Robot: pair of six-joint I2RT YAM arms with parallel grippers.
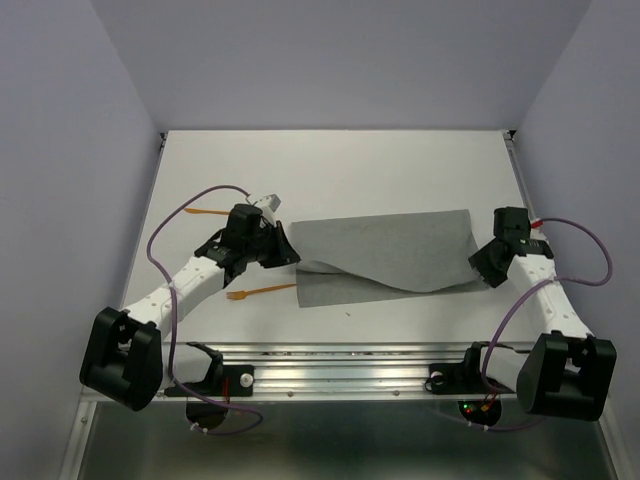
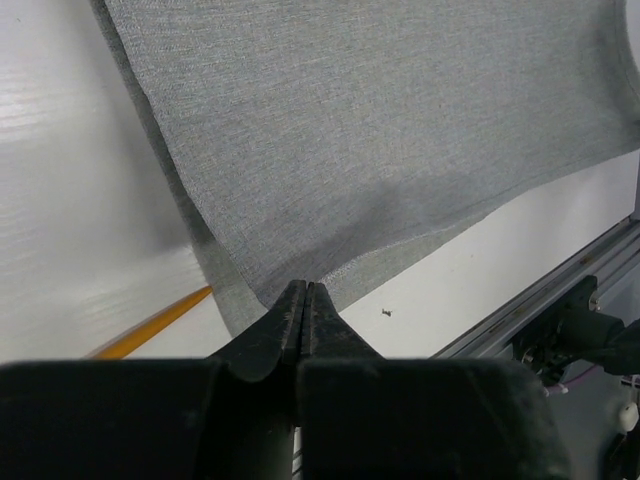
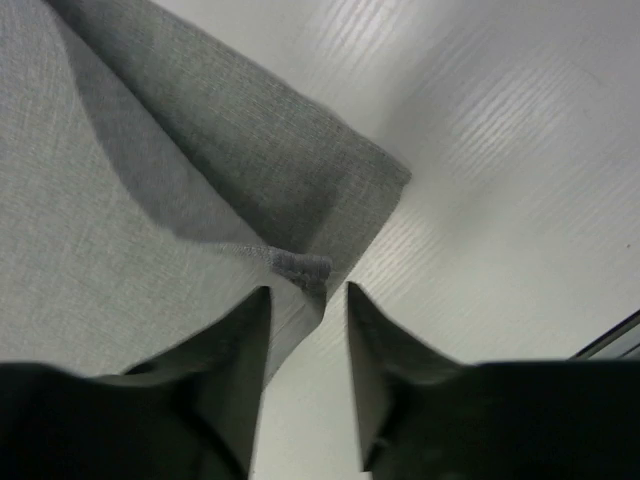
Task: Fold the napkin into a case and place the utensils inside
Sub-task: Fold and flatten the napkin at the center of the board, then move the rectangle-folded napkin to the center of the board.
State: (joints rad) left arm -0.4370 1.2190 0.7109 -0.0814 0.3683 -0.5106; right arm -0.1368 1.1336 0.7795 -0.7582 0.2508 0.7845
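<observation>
Right wrist: right end effector (image 3: 308,292) slightly spread around napkin (image 3: 120,220) corner; left end effector (image 2: 302,292) pinches its edge.

Soft grey cloth in the napkin (image 2: 400,150), matte, with a fine visible weave. Smooth white on the desk (image 3: 520,150), faintly ribbed, with a dull sheen. Thin orange plastic for the fork (image 1: 262,291), slightly glossy. Matte black plastic on the left claw (image 2: 303,287) and right claw (image 3: 308,292). Silvery brushed metal along the rail (image 1: 340,365).
</observation>
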